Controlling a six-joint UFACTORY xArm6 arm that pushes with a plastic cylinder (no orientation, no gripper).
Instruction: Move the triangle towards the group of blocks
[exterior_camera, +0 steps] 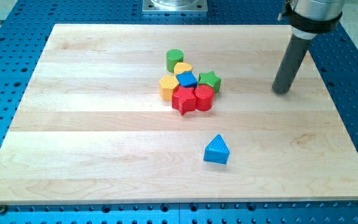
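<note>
A blue triangle block [217, 150] lies alone on the wooden board [92, 112], below the board's middle. Above it sits a tight group: a green cylinder [174, 60], a yellow heart [183, 68], a blue cube [187, 79], a green star [209, 81], a yellow hexagon [168, 88], a red star [183, 99] and a red cylinder [204, 98]. My tip [281, 91] rests on the board at the view's upper right, well right of the group and far above and to the right of the triangle, touching no block.
The board lies on a blue perforated table [17, 18]. A grey metal mount [175, 5] shows at the view's top edge.
</note>
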